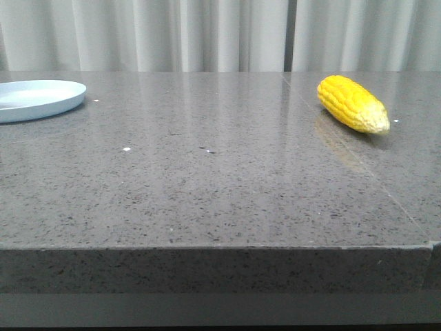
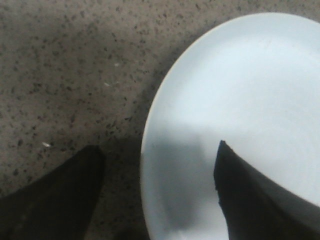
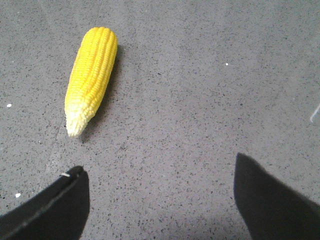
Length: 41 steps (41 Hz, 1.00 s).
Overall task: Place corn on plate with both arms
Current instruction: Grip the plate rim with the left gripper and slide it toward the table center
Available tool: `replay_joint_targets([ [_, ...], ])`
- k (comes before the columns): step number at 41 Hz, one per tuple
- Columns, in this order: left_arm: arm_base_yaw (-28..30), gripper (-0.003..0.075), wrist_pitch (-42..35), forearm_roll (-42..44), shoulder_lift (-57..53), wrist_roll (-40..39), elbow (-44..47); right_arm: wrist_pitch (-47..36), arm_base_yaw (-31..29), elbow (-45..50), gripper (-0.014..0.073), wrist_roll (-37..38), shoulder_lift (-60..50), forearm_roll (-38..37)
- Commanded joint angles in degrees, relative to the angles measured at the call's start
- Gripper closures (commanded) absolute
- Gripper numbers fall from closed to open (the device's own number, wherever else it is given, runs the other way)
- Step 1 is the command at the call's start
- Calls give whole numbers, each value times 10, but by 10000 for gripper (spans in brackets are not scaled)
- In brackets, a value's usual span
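The yellow corn (image 1: 353, 103) lies on the dark stone table at the far right, its pale tip toward the right. In the right wrist view the corn (image 3: 91, 75) lies beyond and to one side of my right gripper (image 3: 159, 172), which is open and empty above bare table. The pale blue-white plate (image 1: 34, 98) sits at the far left edge of the front view. In the left wrist view my left gripper (image 2: 160, 155) is open and empty, straddling the rim of the plate (image 2: 240, 100), one finger over the plate, one over the table. Neither gripper shows in the front view.
The grey speckled table (image 1: 207, 179) has a front edge close to the camera and a seam running diagonally on the right. Pale curtains hang behind. A few white specks lie on the surface.
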Motion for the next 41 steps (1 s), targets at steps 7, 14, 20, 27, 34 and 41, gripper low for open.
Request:
replay_joint_targets([
  [7,-2,553,0,-23,-29,2,-20,-43,1,-18,-20,-4,3,2],
  [14,-2,741,-2,-23,-29,2,-23,-43,1,-18,-20,-4,3,2],
  [20,-2,741,27,-29,-34,2,-42,-43,1,-18,-20,-4,3,2],
  [27,-3,741,76,-77,-54,4,-82,-43,1,-18,-20,-4,3,2],
  [34,-36,741,104,-117,-87,35,-98,-43,1,-18,-20,-4,3,2],
  [41,-104,741,119,-115,-106,44,-98,-43,1,-18,-20,-4,3,2],
])
